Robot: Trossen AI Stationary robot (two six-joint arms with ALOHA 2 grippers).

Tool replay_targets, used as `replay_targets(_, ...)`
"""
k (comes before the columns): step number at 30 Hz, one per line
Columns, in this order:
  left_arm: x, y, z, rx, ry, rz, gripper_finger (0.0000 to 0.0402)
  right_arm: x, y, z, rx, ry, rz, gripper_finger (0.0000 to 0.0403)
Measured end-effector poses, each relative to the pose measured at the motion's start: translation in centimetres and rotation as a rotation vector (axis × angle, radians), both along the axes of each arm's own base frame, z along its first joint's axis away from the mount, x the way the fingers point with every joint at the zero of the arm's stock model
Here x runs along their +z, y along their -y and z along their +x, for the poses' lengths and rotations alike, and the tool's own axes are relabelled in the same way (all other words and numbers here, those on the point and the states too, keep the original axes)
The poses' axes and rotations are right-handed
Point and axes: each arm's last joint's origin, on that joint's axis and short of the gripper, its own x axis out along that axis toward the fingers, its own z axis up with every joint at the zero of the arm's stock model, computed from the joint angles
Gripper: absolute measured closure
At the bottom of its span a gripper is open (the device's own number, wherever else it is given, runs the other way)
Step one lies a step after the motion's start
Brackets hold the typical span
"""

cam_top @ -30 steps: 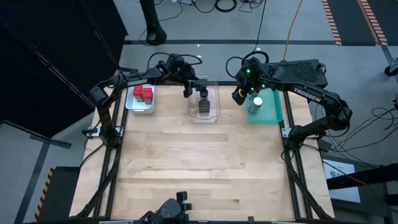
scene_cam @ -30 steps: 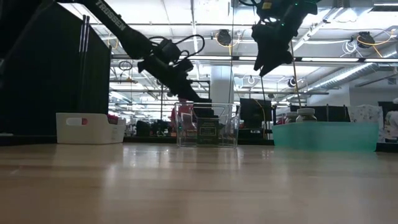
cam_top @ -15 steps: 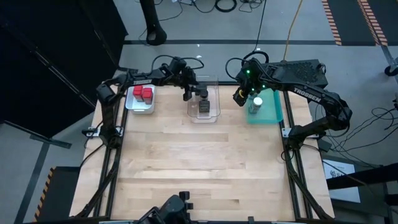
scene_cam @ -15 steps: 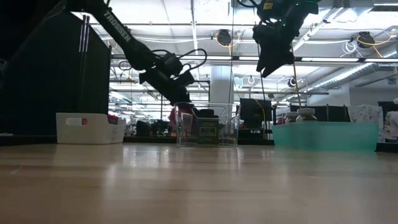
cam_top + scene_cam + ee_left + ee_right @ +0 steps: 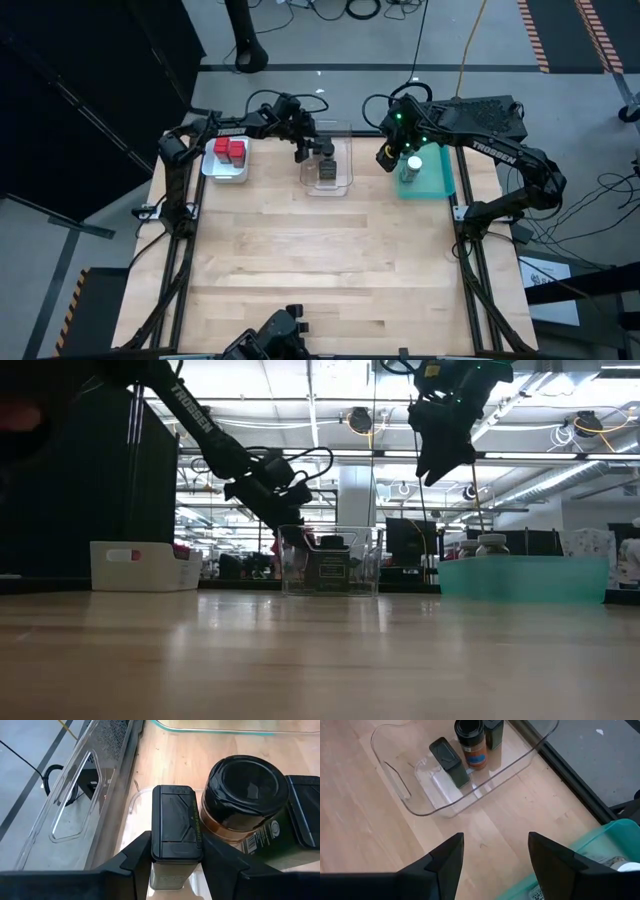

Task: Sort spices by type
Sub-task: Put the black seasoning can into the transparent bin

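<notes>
Hard to read from above: dark tin (image 5: 175,827) mostly lost under left gripper (image 5: 300,152) at the 9 o'clock wall of clear tray (image 5: 345,180). Round black-capped jar (image 5: 244,787) just beside it at 3 o'clock, seemingly touching; another dark tin (image 5: 306,812) cut off at the wrist picture's edge. Red tins (image 5: 229,150) side by side in white tray (image 5: 212,170) at the table's 11 o'clock, hidden behind that tray's wall in the low view. Only one white-capped jar (image 5: 412,164) plain from above in teal tray (image 5: 440,185) at 1 o'clock; two jar tops (image 5: 480,545) peeking over the teal wall in the low view.

Dark tin upright on the clear tray's floor, long axis vertical, flip lid facing up. Left pincer parted about tin-wide, fingers (image 5: 135,862) framing the tin; no finger on it in the right wrist view. Right gripper (image 5: 384,157) high between clear and teal trays, half open, holding nothing.
</notes>
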Motion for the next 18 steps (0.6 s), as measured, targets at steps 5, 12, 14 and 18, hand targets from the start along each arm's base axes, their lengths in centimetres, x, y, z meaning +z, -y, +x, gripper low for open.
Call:
replay_targets(5, 0.01, -0.01, 0.01, 0.008, -0.001, 0.001, 0.0239, 0.0, 0.0, 0.0, 0.0, 0.0, 0.0, 0.02)
replay_targets(12, -0.04, 0.37, 0.45, 0.046, -0.035, 0.042, 0.0213, 0.0, 0.0, 0.01, 0.0, 0.001, -0.001, 0.02)
replay_targets(14, -0.06, 0.54, 0.61, 0.058, -0.047, 0.055, 0.0211, 0.0, 0.0, 0.01, 0.0, 0.001, 0.0, 0.02)
replay_targets(18, 0.06, 0.85, 0.91, 0.072, -0.057, 0.078, 0.021, 0.01, 0.01, 0.01, 0.0, 0.001, -0.001, 0.02)
